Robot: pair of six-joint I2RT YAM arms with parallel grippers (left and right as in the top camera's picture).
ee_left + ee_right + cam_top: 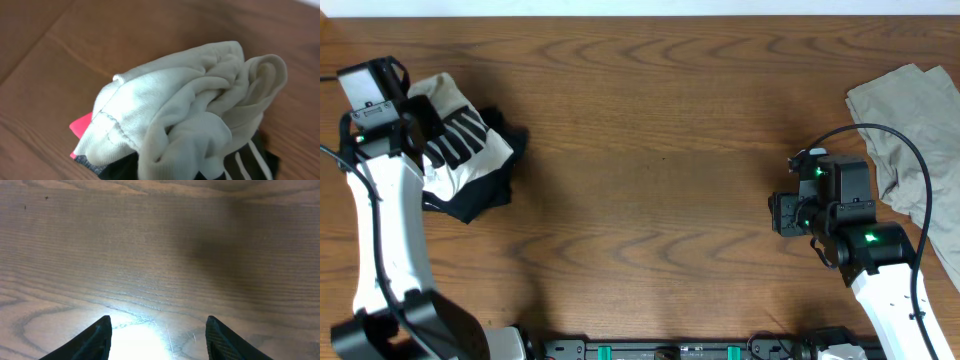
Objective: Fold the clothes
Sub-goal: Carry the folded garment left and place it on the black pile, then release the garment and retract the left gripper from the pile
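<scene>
Gathering is in hand: the white shirt (165, 110), bunched at ten o'clock, is pinched by the closed left gripper (412, 128). The right gripper (157, 335) is held half open and empty at three o'clock. Next, the shirt must be let go onto the pile at the left.

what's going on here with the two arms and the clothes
The left hand is shut on a bunched-up white T-shirt with black markings, at the far left of the table. The shirt is crumpled in a heap, and no fold has been made yet. The right hand hangs open over bare wood and holds nothing. A beige garment lies rumpled at the right edge, with neither hand on it.
</scene>
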